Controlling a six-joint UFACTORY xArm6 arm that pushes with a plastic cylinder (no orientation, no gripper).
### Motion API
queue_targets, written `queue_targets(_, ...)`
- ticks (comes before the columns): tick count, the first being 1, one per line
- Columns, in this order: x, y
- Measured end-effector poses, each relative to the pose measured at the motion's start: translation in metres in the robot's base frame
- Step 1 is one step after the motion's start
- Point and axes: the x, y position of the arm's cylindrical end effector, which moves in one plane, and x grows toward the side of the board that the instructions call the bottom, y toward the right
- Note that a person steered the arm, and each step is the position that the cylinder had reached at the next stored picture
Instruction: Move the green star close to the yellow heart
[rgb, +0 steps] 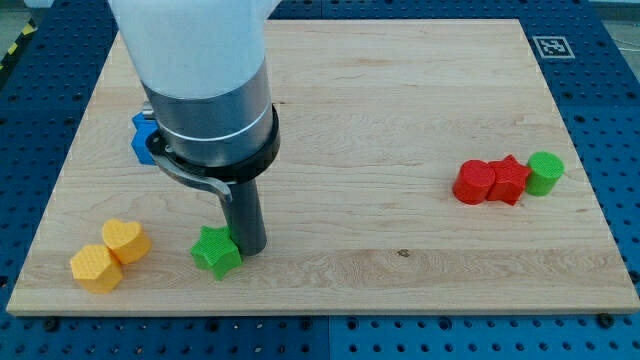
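The green star (216, 250) lies near the board's bottom edge, left of centre. My tip (247, 249) touches its right side. The yellow heart (125, 240) sits at the view's lower left, a short gap to the left of the star. A yellow hexagonal block (94, 267) touches the heart at its lower left.
A blue block (141, 142) sits at the upper left, mostly hidden behind the arm's body. At the right, a red cylinder (471, 183), a red star (508, 180) and a green cylinder (545, 172) stand in a row. The wooden board (400, 100) ends just below the star.
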Motion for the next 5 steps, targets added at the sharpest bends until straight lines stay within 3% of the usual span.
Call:
queue_targets(1,0.000,0.028)
queue_targets(5,0.001,-0.047)
